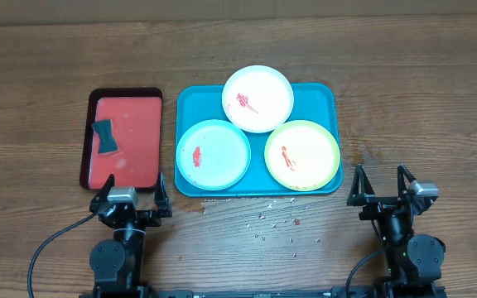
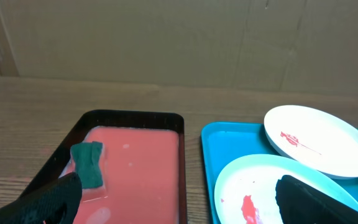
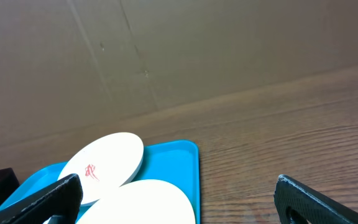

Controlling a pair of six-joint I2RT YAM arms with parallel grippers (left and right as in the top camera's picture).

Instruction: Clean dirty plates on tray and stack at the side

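Note:
Three plates lie on the teal-blue tray (image 1: pixel 190 103): a white plate (image 1: pixel 257 98) at the back, a light blue plate (image 1: pixel 214 154) front left, a yellow-green plate (image 1: pixel 302 155) front right. Each bears a red sauce smear. My left gripper (image 1: pixel 131 199) is open and empty near the front edge, in front of the small red tray. My right gripper (image 1: pixel 383 187) is open and empty to the right of the teal tray. The left wrist view shows the light blue plate (image 2: pixel 253 186) and the white plate (image 2: pixel 319 140). The right wrist view shows the white plate (image 3: pixel 104 163) and the yellow-green plate (image 3: pixel 142 202).
A small dark-rimmed red tray (image 1: pixel 151 124) stands left of the teal tray, with a dark green sponge (image 1: pixel 105 137) on it; the sponge also shows in the left wrist view (image 2: pixel 88 163). Small crumbs (image 1: pixel 272 219) lie on the wooden table in front of the teal tray.

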